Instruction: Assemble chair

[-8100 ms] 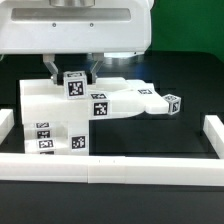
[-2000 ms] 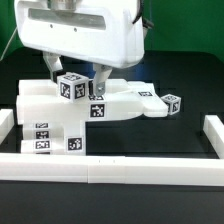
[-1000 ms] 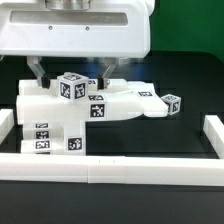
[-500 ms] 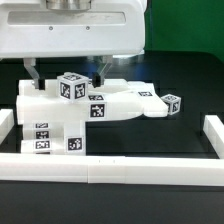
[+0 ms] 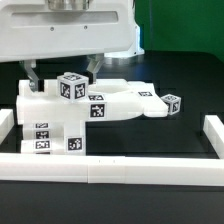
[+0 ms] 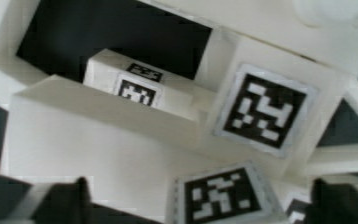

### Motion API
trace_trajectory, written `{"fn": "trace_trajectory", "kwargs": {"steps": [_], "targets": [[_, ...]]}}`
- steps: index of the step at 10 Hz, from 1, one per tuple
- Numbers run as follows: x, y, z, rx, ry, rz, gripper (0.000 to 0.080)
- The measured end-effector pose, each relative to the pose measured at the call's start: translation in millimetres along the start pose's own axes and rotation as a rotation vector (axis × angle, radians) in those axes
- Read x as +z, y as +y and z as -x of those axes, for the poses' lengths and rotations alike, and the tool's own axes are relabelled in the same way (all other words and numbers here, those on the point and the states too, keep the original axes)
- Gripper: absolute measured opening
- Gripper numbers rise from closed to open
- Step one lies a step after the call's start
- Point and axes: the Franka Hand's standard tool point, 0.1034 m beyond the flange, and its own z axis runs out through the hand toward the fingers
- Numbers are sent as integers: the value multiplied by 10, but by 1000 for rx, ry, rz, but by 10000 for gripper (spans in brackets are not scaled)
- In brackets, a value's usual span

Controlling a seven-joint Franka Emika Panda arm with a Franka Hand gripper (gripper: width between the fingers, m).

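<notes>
Nearest you, the front border rail (image 5: pixel 110 168) closes off the black table (image 5: pixel 165 135), and the side rail (image 5: pixel 212 135) fences the exterior view's right. Between those rails and the parts lies bare table, so that is your free room for swinging out.

The chair (image 5: pixel 55 120) sits just behind the front rail, toward the exterior view's left. It is a joined white block with tags on its front face. A tagged cube (image 5: pixel 70 87) stands proud on top, likely because it is the piece now being seated or aligned.

The gripper (image 5: pixel 62 75) hangs over that cube with its jaws spread wide, one finger on each side and nothing held. I judge this stance leaves margin on both flanks before any squeeze.

Further right, the flat panel (image 5: pixel 130 102) reaches out from the block to a small cube (image 5: pixel 172 103) at its tip. Mind that overhanging edge. Above and behind, the robot housing (image 5: pixel 70 30) hides the wrist.
</notes>
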Motion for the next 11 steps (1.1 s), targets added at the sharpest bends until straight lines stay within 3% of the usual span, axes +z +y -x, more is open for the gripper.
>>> {"fn": "trace_trajectory", "kwargs": {"steps": [2,6,11], "targets": [[0,1,1,4,0,0,283],[0,-1,-1,83,1,-1,285],[9,-22,-15,505,3,1,287]]}}
